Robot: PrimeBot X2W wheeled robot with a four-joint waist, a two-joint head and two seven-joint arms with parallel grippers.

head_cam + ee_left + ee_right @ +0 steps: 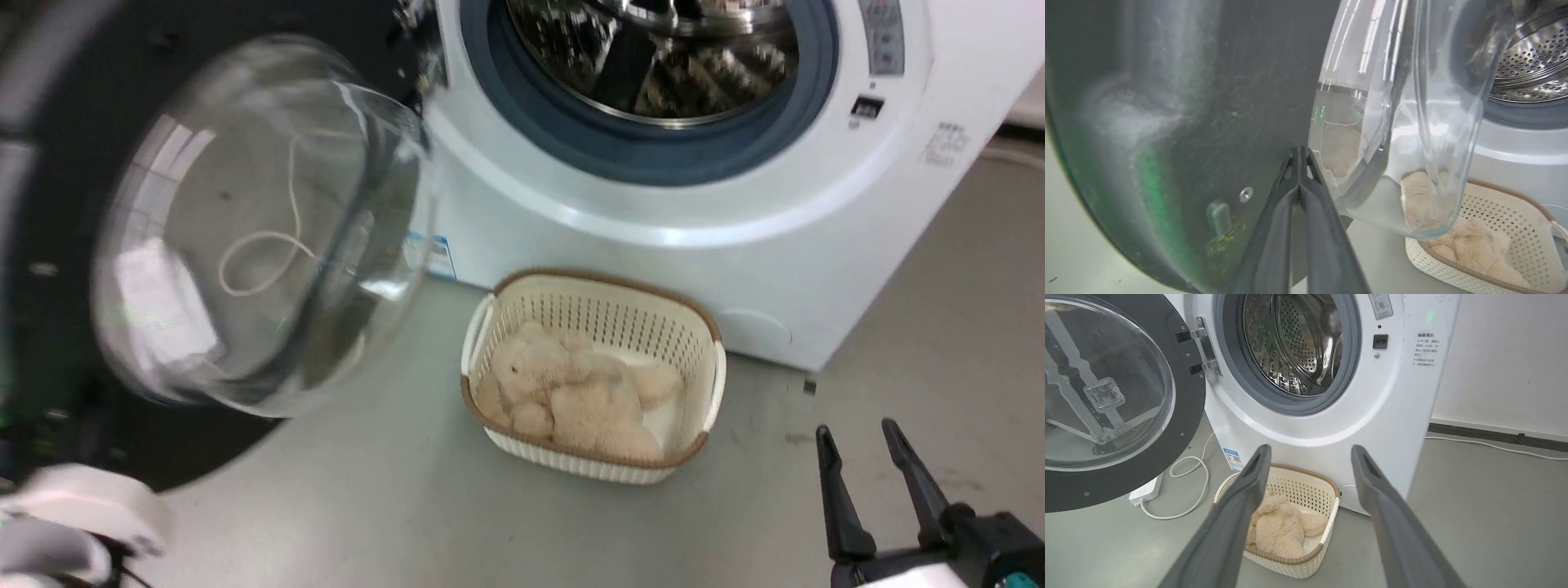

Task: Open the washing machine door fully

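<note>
Far left in head view: door stands open; right hand spread, well apart at lower right | left wrist: left hand closed together, tips at door's black face, nearer arm | right wrist: door upper left, distant.

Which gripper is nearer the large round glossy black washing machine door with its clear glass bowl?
Left. The left gripper, shut, sits close up at the door; the right gripper hangs open, well apart from it.

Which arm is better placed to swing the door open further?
Left. The left claw, shut, has its tips at the washing machine door; the right claw hangs open beyond the basket, far from it.
</note>
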